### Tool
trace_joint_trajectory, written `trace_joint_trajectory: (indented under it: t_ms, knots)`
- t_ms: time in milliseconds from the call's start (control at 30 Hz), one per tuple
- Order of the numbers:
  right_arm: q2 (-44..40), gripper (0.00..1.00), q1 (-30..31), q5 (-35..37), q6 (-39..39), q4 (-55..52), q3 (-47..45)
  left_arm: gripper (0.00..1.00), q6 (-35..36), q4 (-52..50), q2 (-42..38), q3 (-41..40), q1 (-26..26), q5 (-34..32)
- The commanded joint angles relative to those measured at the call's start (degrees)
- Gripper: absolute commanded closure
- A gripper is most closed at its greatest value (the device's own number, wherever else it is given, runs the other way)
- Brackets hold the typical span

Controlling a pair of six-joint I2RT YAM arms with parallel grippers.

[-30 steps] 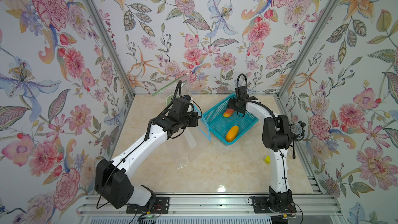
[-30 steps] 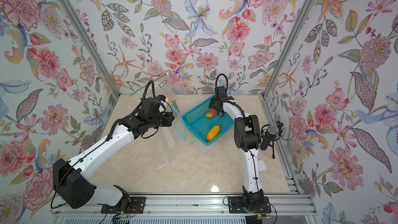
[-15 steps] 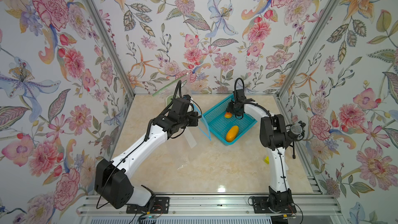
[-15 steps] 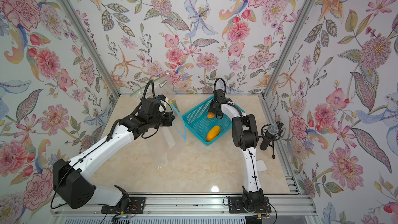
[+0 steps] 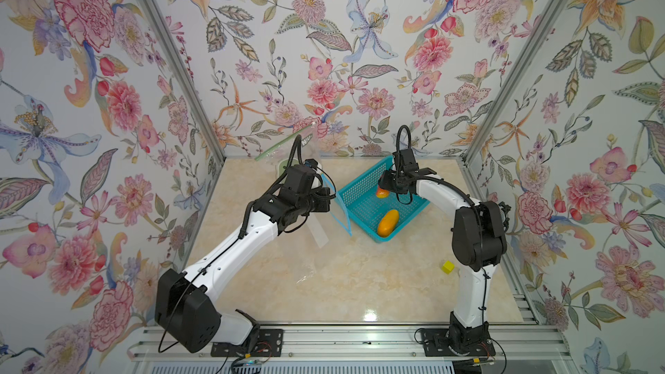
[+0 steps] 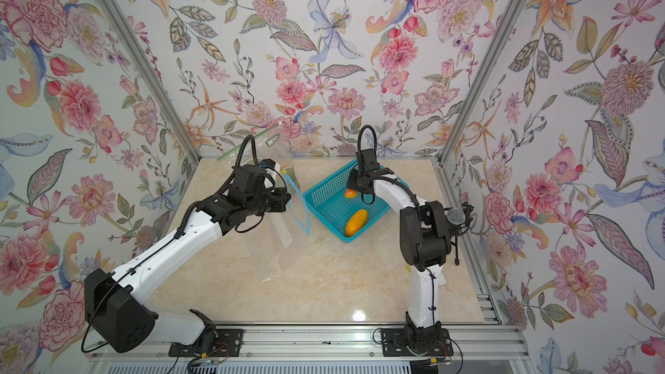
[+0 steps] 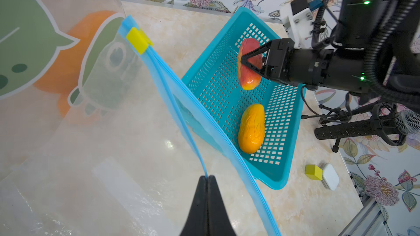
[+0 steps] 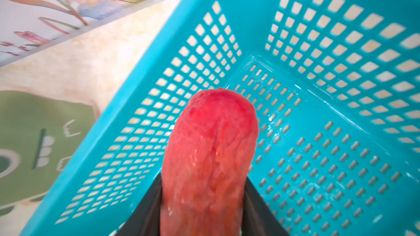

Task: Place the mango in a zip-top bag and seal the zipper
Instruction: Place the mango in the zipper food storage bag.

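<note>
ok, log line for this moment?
left gripper: shut on zip-top bag rim, mouth open | right gripper: shut on red mango in basket | orange mango: loose in basket

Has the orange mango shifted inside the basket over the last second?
No. In a top view the orange mango lies in the same spot by the near corner of the basket, pointing the same way as before.

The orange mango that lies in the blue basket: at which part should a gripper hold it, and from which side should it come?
Grip the orange mango across its narrow middle, coming down from above. It lies flat on the basket floor, so its short width faces the jaws, and the basket wall close beside it would probably block a sideways approach.
</note>
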Motion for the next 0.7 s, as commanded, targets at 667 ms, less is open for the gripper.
trace_joint_trajectory:
  t_ms: [667]
  knots:
    - [-24.58,0.72,28.77,10.58,-13.95,41.09,-26.86,1.00,-1.50,2.81,-2.00,0.82,0.69,0.58]
